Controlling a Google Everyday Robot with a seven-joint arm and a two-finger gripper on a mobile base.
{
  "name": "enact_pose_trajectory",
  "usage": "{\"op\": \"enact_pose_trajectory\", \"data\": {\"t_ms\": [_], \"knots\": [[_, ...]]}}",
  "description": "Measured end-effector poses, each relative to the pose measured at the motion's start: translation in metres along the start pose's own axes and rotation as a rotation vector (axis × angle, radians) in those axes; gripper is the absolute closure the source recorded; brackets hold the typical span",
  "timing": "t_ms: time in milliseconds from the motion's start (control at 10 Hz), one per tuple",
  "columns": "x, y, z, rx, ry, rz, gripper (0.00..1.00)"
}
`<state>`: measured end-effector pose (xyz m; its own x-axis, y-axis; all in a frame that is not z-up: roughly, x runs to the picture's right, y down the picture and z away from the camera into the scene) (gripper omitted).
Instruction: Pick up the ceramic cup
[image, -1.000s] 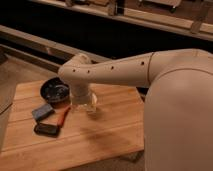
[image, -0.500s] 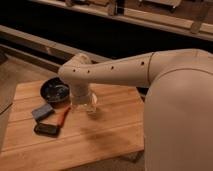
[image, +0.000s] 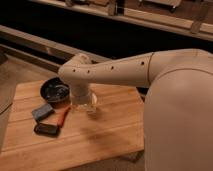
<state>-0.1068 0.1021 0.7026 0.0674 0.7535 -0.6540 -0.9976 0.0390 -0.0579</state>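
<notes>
Wooden table, pincer hovering beside dark bowl, ceramic cup just beneath it

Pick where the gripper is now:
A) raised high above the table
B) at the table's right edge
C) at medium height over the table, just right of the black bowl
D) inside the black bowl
C: the gripper is at medium height over the wooden table, just right of the black bowl and outside its rim, far from the table's right edge.
</notes>
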Motion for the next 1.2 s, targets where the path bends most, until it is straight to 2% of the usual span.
{"op": "enact_pose_trajectory", "data": {"t_ms": [100,300,500,700,800,1000,1200], "knots": [[-0.001,0.000,-0.001,-0.002,-0.004,0.010,0.35],[-0.020,-0.001,-0.013,-0.058,-0.048,0.139,0.35],[-0.040,-0.008,-0.034,-0.113,-0.099,0.257,0.35],[-0.047,-0.017,-0.041,-0.106,-0.120,0.296,0.35],[-0.049,-0.030,-0.040,-0.076,-0.122,0.316,0.35],[-0.055,-0.068,-0.039,0.067,-0.146,0.357,0.35],[-0.058,-0.080,-0.039,0.152,-0.158,0.364,0.35]]}}
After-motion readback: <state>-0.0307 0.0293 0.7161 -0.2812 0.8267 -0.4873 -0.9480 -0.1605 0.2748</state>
